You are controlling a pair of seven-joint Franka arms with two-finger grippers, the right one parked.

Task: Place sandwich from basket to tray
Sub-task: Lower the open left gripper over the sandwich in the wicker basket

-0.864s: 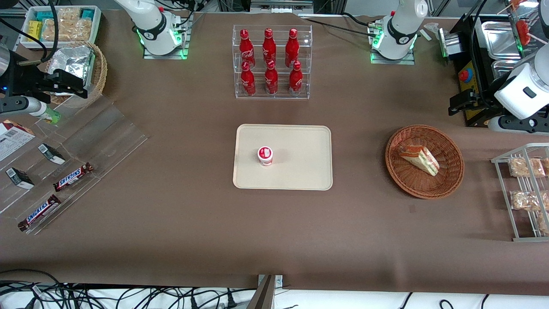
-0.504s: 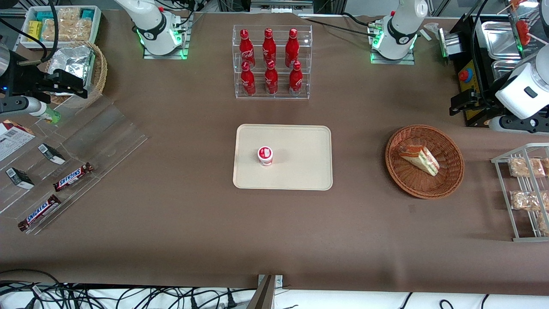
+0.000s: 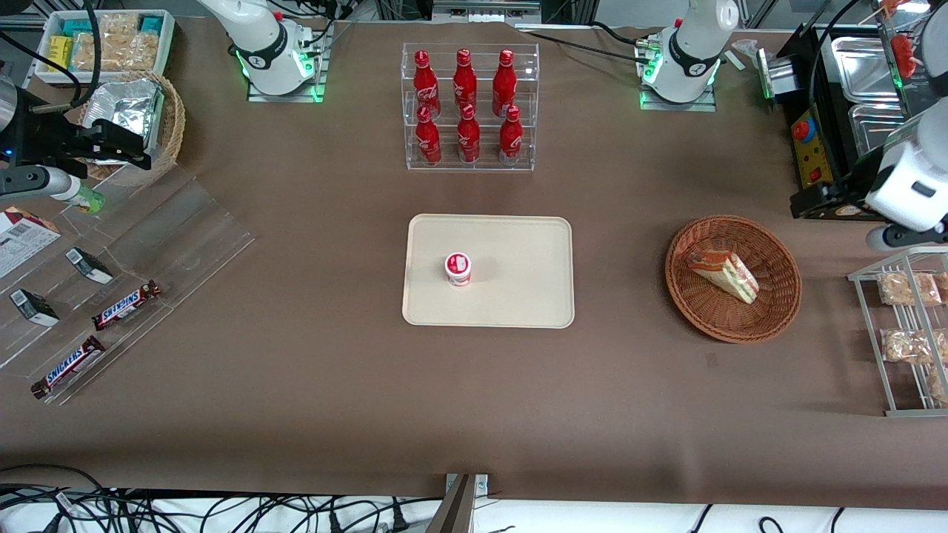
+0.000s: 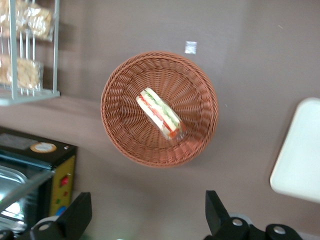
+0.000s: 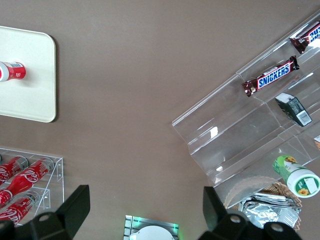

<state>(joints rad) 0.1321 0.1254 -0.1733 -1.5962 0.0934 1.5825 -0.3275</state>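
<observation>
The gripper (image 4: 145,220) is being held high w/ fingers (image 4: 77,217) spread wide, empty, framing the basket (image 4: 202,95) for a top-down approach. The sandwich (image 4: 160,114) is lying in the basket's middle; the tray (image 3: 518,296) is being kept well apart toward the parked arm's end, w/ a small red cup (image 3: 458,269) on it.

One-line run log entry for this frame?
phase: approach | tool: open, above table beside basket | sandwich: in basket | tray: holds cup

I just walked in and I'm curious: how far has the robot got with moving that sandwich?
Nothing looks done yet: the sandwich lies in the basket. In hand: the end effector hangs open near the basket, toward the working arm's end, gripping nothing. Left: grasp the sandwich, carry it to the tray, where a small red-and-white cup stands.
</observation>
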